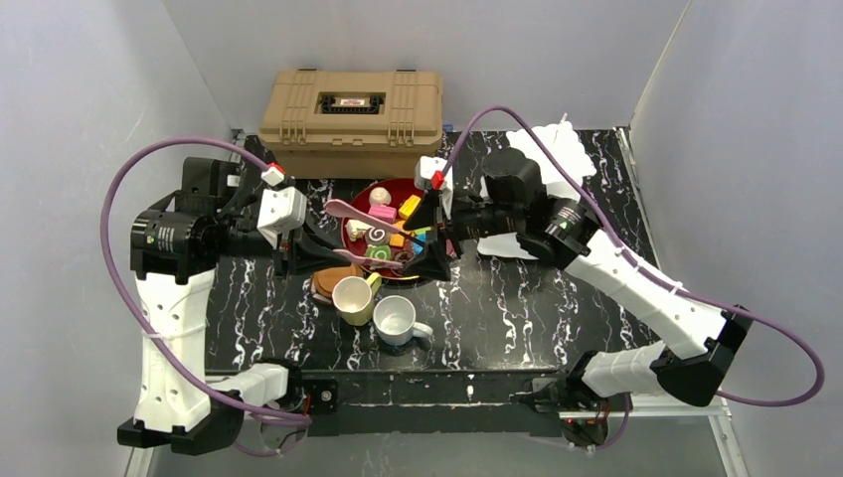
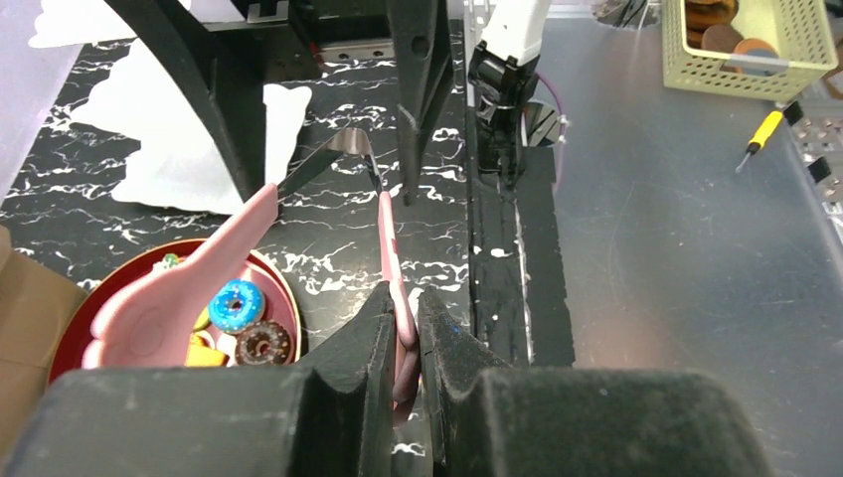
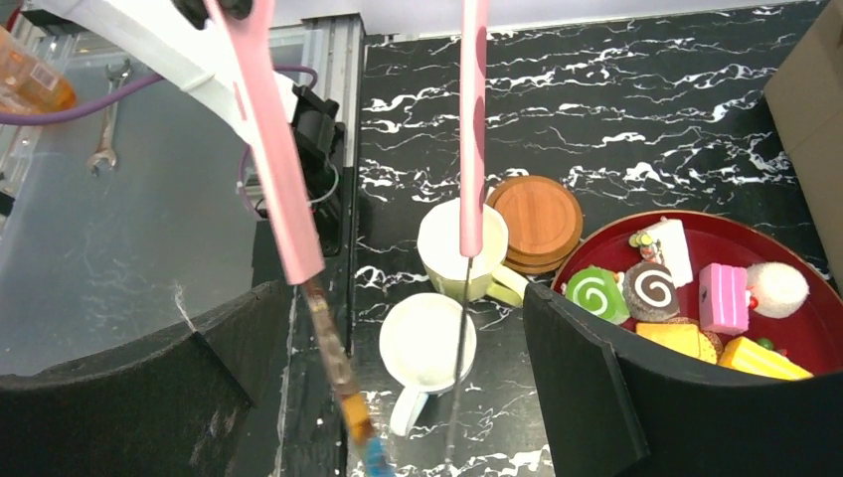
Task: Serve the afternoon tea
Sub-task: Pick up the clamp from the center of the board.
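Firmly clamped tongs [image 2: 392, 268], right jaws wide

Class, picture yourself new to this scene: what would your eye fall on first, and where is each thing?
First, the red tray of bright pastries in the middle of the table, with the pink tongs reaching over it, one arm pinched in the left gripper. In front of it stand a yellow mug and a white mug; a tan toolbox sits behind.
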Robot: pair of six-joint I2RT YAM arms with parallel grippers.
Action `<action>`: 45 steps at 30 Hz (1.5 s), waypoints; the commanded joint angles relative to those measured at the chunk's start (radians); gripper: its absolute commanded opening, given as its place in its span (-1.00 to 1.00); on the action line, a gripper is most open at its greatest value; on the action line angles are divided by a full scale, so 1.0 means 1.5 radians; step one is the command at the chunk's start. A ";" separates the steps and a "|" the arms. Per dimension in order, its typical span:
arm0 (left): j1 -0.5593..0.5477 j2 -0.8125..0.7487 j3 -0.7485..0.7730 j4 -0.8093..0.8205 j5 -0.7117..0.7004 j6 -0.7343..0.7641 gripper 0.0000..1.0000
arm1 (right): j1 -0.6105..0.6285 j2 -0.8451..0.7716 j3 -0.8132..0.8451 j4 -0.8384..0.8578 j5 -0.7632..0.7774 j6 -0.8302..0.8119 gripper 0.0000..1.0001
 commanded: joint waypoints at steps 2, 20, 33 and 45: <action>0.000 -0.008 0.014 -0.005 0.050 -0.036 -1.00 | 0.012 -0.024 -0.018 0.090 0.045 0.016 0.97; 0.000 -0.026 -0.016 0.122 0.061 -0.168 -1.00 | 0.077 -0.051 -0.049 0.095 0.115 -0.037 0.97; 0.000 -0.028 -0.026 0.140 0.051 -0.193 -1.00 | 0.077 -0.071 -0.049 0.110 0.121 -0.010 0.34; 0.000 -0.031 -0.029 0.191 0.075 -0.250 -1.00 | 0.078 -0.046 -0.056 0.176 0.098 0.038 0.67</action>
